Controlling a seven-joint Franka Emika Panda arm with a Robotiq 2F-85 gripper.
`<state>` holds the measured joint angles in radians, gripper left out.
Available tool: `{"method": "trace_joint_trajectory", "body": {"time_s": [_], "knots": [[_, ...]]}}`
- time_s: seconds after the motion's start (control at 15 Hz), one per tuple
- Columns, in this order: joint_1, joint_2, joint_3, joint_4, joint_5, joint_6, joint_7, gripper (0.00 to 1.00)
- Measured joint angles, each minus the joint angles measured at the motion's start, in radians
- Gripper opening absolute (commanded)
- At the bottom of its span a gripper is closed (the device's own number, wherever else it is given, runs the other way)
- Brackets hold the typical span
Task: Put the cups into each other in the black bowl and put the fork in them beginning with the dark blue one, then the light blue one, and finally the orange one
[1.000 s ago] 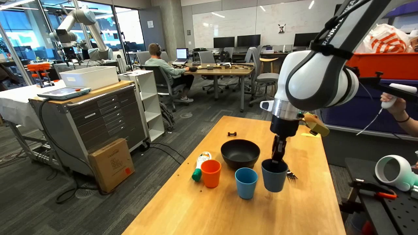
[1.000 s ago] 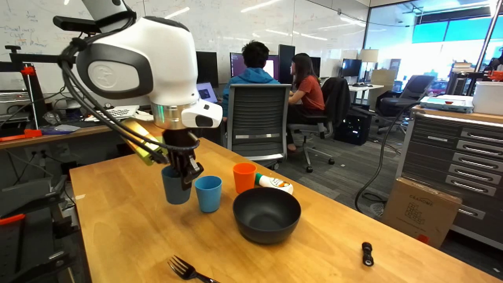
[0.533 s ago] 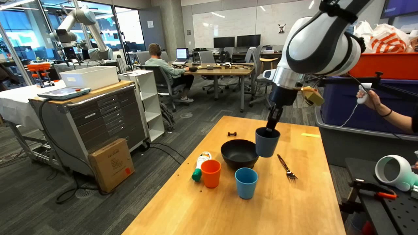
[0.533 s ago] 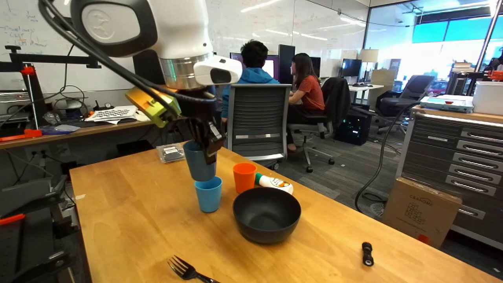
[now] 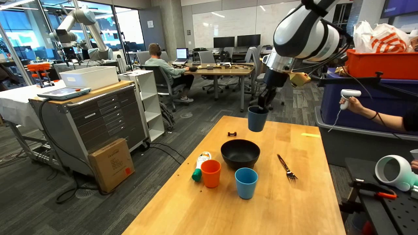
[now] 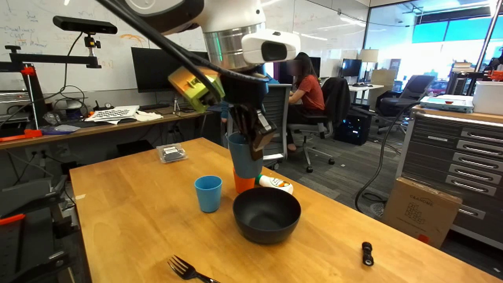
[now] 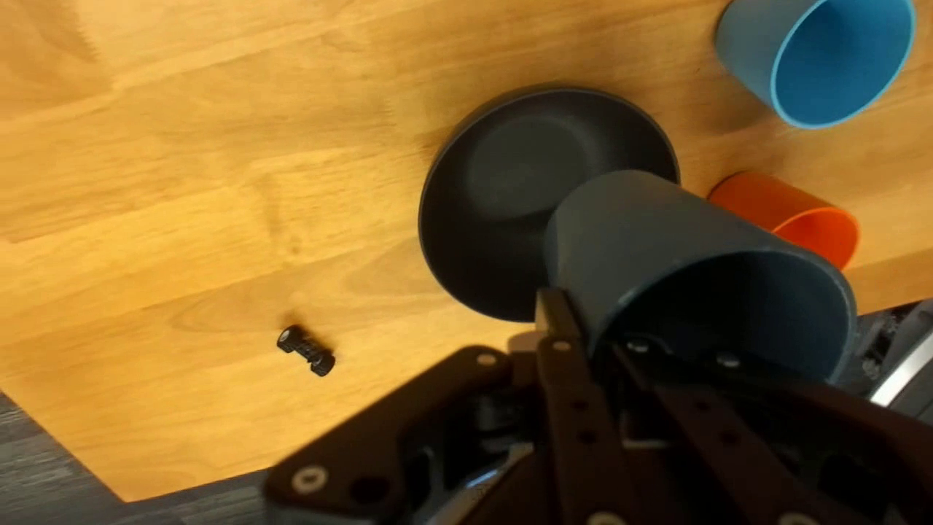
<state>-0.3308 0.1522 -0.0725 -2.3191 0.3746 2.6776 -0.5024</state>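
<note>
Your gripper (image 7: 592,341) pinches the dark blue cup (image 7: 649,233) by its wall, in the air near the black bowl (image 6: 267,236); the light blue cup (image 5: 246,184), orange cup (image 5: 211,174) and fork (image 6: 190,272) rest on the wooden table (image 5: 202,213).

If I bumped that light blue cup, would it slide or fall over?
The light blue cup stands upright but narrows toward its base, so a bump near the rim might tip it. On its side, that taper would probably make it roll in a curve. Its thin-looking wall suggests little weight.
</note>
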Motion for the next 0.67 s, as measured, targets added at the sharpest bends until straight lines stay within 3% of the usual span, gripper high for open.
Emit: {"method": "trace_joint_trajectory", "body": {"time_s": [0.67], "knots": [[0.018, 0.265, -0.001, 0.252, -0.026, -0.028, 0.193, 0.03]]}}
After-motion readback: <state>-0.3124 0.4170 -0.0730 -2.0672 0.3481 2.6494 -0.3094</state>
